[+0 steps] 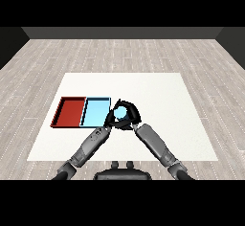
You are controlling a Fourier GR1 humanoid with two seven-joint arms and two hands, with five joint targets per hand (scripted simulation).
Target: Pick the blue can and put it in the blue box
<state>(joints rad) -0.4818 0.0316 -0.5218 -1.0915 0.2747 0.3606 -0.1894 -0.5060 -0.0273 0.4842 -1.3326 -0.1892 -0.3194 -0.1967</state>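
Right hand [133,114] curls round the small blue cylindrical can [121,112], the left hand [110,118] curled against it, just beside the light blue tray [94,112]; flat red tray [69,111] lies further left.

Both hands [125,116] hide most of the blue can [120,111].

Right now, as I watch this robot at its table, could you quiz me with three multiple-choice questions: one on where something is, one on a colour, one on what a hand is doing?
1. Where is the blue can?
A. in the red tray
B. between the two hands, right of the light blue tray
C. at the table's far edge

2. Which tray lies nearer the can?
A. red tray
B. light blue tray
C. green

3. The right hand is:
A. curled round the can
B. flat on the table
C. inside a tray

Answers: B, the can shows between the left hand and right hand; B, the light blue tray adjoins them; A, its fingers wrap the can.
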